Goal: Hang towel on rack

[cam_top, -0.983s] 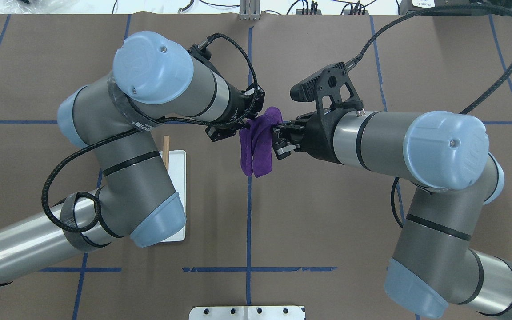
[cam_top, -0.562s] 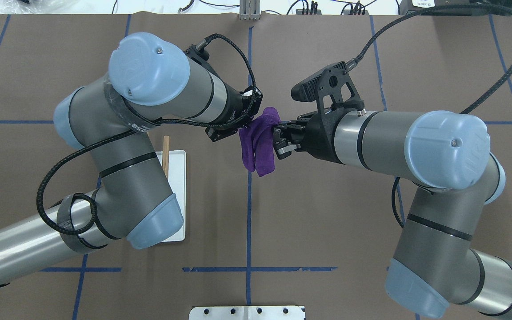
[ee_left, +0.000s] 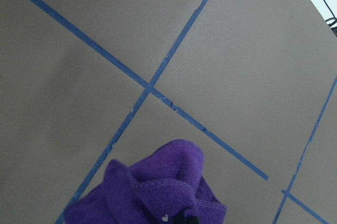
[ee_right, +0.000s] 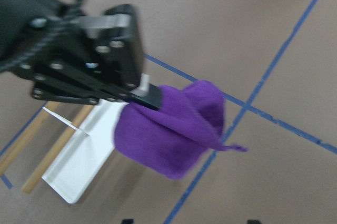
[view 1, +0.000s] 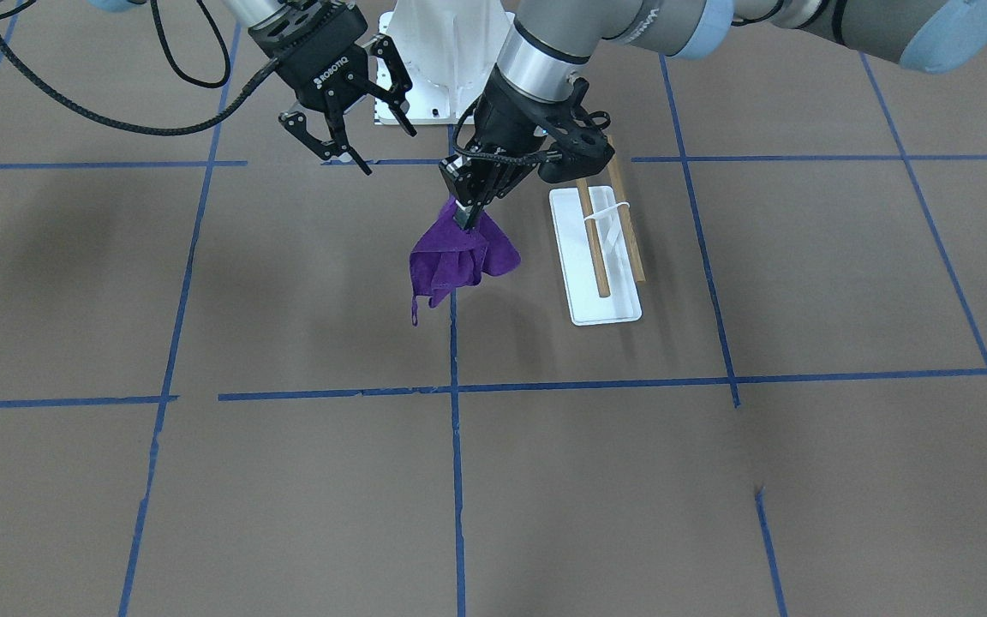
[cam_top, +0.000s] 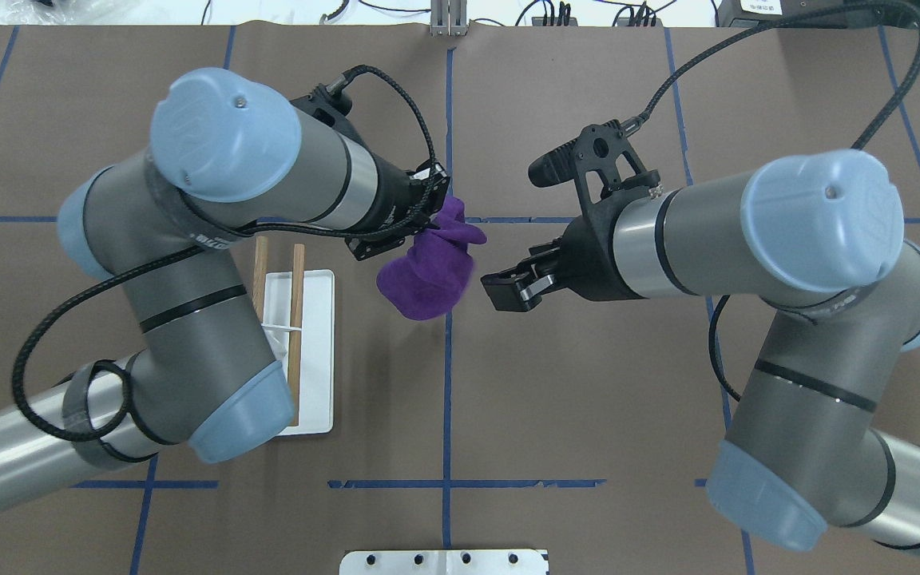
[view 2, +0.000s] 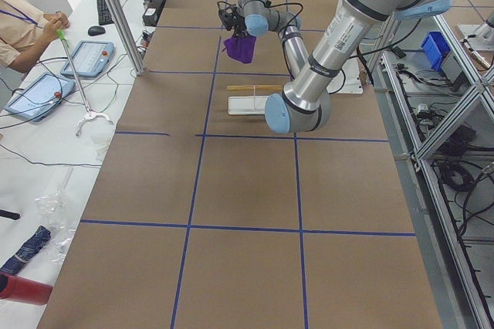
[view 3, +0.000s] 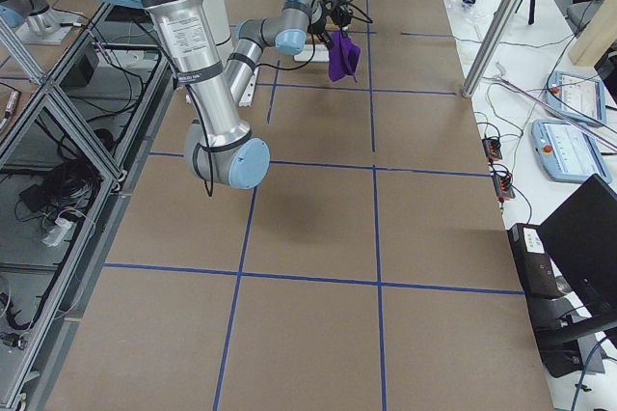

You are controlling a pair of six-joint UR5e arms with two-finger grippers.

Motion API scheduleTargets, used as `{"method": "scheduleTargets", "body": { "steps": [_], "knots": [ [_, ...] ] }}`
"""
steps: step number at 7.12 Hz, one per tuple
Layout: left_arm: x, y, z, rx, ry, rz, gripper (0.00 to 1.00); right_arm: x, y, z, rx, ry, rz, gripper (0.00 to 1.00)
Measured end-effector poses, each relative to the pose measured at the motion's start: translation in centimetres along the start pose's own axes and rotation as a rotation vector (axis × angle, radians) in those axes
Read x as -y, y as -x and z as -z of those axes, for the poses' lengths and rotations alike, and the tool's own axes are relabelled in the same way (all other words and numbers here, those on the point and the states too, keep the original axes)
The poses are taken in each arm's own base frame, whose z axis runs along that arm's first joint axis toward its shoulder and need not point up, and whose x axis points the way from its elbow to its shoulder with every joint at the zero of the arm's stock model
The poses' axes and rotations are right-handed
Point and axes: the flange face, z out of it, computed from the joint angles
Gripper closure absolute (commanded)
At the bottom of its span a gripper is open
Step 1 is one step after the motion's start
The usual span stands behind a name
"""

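towel (view 1: 457, 257): purple, bunched, hangs above the table (view 1: 288, 480), just beside the rack (view 1: 609, 307)
left gripper (view 1: 468, 208): clamped on towel's top
right gripper (view 1: 371, 144): spread wide, holding nothing
rack: white tray bearing two wooden dowels (view 1: 595, 248)

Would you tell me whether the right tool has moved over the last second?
Yes. In the overhead view the right tool has dropped below the cross tape line, toward the robot, and is open, clear of the towel.

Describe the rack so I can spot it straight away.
On the brown table, look just to the robot's left of the hanging purple towel. The rack sits there: a small white tray carrying two light wooden dowels, unlike the large white robot pedestal behind.
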Motion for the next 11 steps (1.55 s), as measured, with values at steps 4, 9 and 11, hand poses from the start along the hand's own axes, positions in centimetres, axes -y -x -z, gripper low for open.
{"method": "scheduleTargets", "body": {
  "steps": [4,9,11],
  "knots": [
    [5.0,10.5,1.4,0.117,-0.041,-0.33,1.0,1.7,-14.5,0.5,-0.304,0.253,0.028,0.0],
    [11.8,19.1,1.8,0.276,-0.068,-0.632,1.0,-2.5,-30.5,8.2,-0.398,0.47,0.203,0.0],
    [12.7,19.7,1.9,0.291,-0.075,-0.645,0.94,-3.0,-31.8,9.1,-0.397,0.478,0.209,0.0]
  ]
}}
